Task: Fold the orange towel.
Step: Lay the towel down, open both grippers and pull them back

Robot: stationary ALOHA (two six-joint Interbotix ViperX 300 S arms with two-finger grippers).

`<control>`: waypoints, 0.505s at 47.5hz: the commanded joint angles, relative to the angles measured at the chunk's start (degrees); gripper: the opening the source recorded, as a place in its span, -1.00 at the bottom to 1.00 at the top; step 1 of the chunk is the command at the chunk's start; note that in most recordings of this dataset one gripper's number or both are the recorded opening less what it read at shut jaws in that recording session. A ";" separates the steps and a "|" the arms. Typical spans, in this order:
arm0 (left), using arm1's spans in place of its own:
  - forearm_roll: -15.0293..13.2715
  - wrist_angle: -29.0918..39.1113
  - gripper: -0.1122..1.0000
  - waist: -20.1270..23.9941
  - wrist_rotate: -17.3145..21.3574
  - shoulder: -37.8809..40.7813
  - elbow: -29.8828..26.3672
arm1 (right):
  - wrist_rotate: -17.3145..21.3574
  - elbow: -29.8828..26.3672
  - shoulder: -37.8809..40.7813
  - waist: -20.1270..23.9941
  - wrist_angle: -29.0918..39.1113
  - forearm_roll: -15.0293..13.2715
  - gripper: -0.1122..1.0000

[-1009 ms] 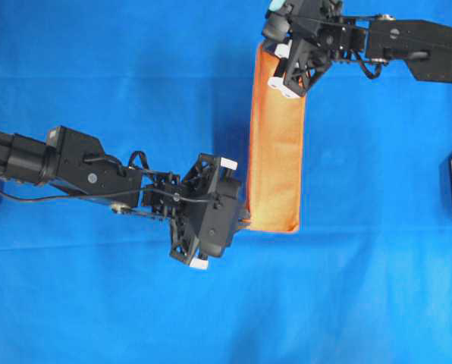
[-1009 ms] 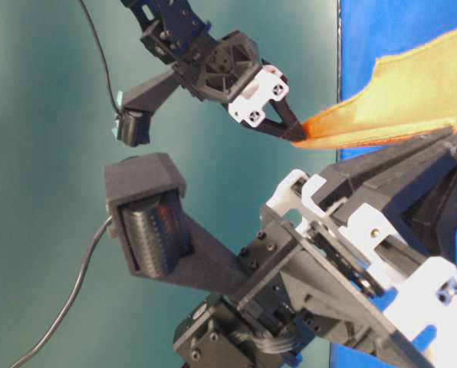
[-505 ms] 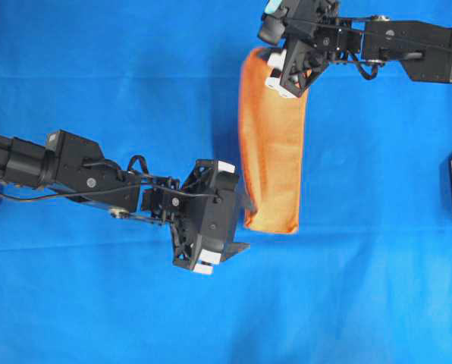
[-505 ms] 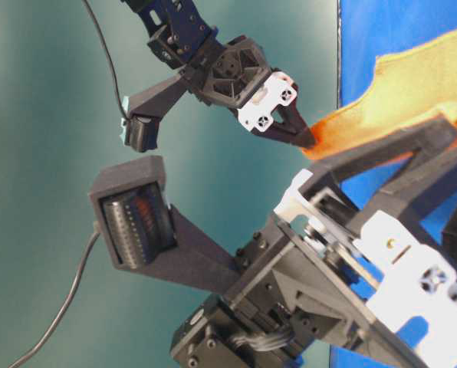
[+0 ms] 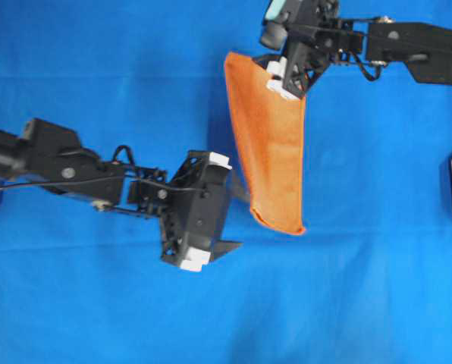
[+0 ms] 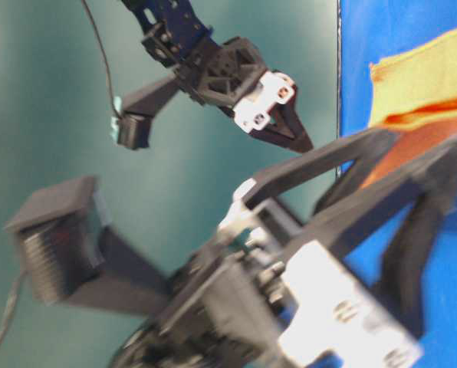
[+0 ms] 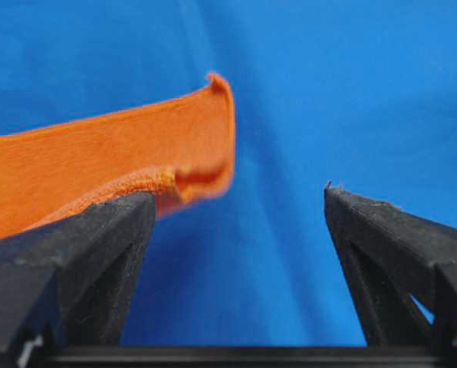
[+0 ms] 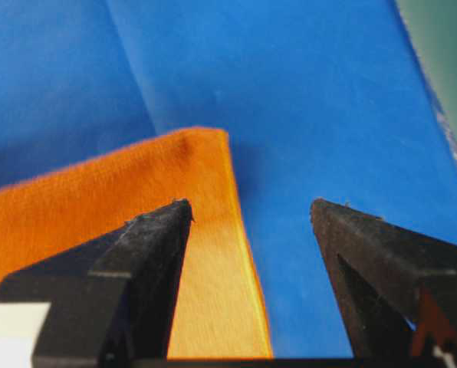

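Blue cloth [image 5: 97, 303] over table, teal wall [image 6: 44, 115]

The orange towel [image 5: 270, 148] is dropping onto the blue cloth [image 5: 97, 303]. The left gripper [image 5: 237, 221] is sitting just left of the orange towel's near end. The right gripper [image 5: 275, 57] is hanging over its far end.

Both the left pincer [image 7: 240, 199] and right pincer [image 8: 251, 211] gape wide, holding nothing.

blurred: left hand [image 6: 343, 253] table-level | hidden: orange towel [image 5: 270, 144] top corner, under right hand [image 5: 280, 76]
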 commanded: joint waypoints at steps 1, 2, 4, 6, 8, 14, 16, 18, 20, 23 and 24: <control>0.09 1.14 0.70 0.70 -0.70 -5.01 0.97 | -0.09 1.05 -5.01 0.00 -0.09 -0.09 0.37; 0.09 1.23 0.70 0.79 -0.70 -5.89 1.41 | -0.09 1.93 -6.33 0.00 -0.18 -0.18 0.37; 0.09 1.14 0.70 0.97 -0.70 -7.82 2.81 | 0.00 3.16 -8.35 0.00 -0.35 -0.18 0.37; 0.09 1.14 0.70 1.14 -0.70 -9.32 3.87 | 0.09 4.66 -10.46 0.09 -0.44 -0.09 0.37; 0.09 1.14 0.70 1.32 -0.70 -10.81 5.01 | 0.26 6.15 -12.57 0.26 -0.53 -0.09 0.37; 0.09 -0.09 0.70 2.37 -0.79 -15.21 8.70 | 0.88 11.78 -19.86 1.23 -0.97 0.18 0.37; 0.09 -0.70 0.70 2.81 -0.97 -16.70 9.84 | 1.05 13.71 -22.15 1.58 -1.32 0.53 0.36; 0.09 -1.58 0.70 3.43 -1.41 -18.11 10.99 | 1.14 15.56 -24.43 2.20 -1.58 0.97 0.36; 0.09 -2.64 0.70 4.13 -1.76 -19.69 12.30 | 1.14 17.31 -26.81 2.99 -1.76 1.49 0.36; 0.09 -5.62 0.70 5.71 -2.02 -21.80 14.68 | 1.14 19.95 -31.03 4.48 -1.93 2.72 0.36; 0.09 -6.42 0.70 6.24 -2.11 -22.41 15.38 | 1.14 20.74 -32.17 5.01 -2.02 3.16 0.36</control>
